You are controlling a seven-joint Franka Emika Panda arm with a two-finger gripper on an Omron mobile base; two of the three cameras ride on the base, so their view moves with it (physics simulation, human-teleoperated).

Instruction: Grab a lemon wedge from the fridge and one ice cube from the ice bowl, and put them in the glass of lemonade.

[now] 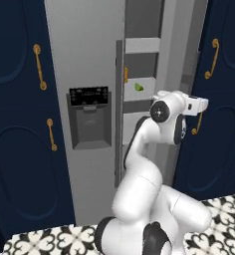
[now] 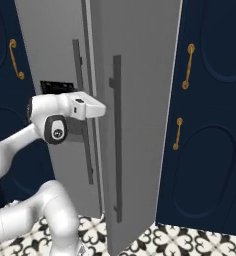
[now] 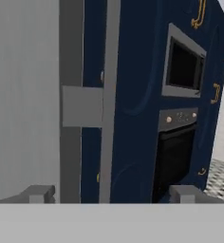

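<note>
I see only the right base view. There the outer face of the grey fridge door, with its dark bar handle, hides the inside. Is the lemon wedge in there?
Observer: Yes. In the left base view the right door stands open, and the tiny yellow-green lemon wedge lies on a pale shelf inside the tall grey fridge.
Operator: Are the jaws holding something?
Observer: No. The hand view shows the two fingertips wide apart, with nothing between them.
Operator: What lies ahead of the hand?
Observer: In the hand view, a navy cabinet wall with a built-in black oven.
</note>
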